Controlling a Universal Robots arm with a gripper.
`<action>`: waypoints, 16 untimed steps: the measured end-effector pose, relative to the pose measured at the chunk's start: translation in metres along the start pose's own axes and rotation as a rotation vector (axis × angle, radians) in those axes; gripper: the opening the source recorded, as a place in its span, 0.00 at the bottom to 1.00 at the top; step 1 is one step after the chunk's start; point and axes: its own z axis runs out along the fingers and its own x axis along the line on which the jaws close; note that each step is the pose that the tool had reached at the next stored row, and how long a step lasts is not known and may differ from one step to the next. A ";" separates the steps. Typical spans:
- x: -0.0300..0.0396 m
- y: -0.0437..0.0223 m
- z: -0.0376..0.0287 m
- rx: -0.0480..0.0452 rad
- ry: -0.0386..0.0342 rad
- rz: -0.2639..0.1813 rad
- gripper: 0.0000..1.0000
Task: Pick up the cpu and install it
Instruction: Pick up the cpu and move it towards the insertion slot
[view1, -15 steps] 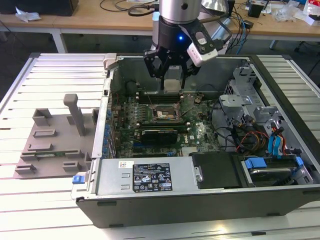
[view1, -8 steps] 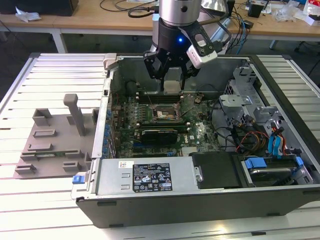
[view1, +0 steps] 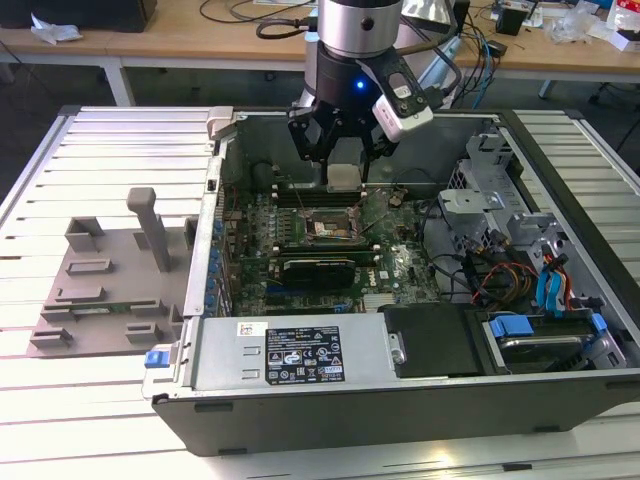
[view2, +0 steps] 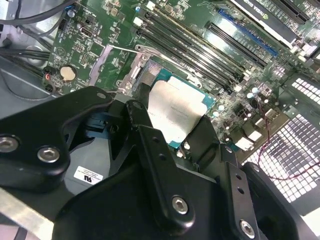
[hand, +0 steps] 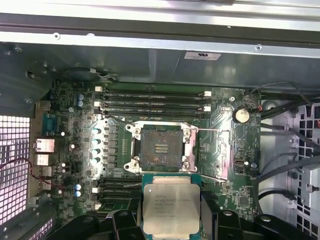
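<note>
Jaws clamped on cpu (hand: 171, 210), gripping opposite side edges, chip seated between them. Open socket (hand: 159, 148) on motherboard (hand: 215, 120) lies just beyond jaw tips, apart from chip, inside computer case (view1: 400, 415). Silver plate faces both wrist cameras. Outline near-square, no clear long axis, edges parallel with socket frame.

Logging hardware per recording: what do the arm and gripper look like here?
The arm has a silver cylindrical wrist trailing black cables. The gripper is black, with a blue light, linkage fingers with silver screws, and a white side module.
</note>
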 end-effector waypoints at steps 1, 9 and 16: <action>0.0000 0.0000 0.0004 0.0001 0.0000 0.000 0.55; 0.0002 -0.0002 0.0052 0.0001 0.0001 0.000 0.55; 0.0003 -0.0002 0.0070 0.0001 0.0001 0.000 0.55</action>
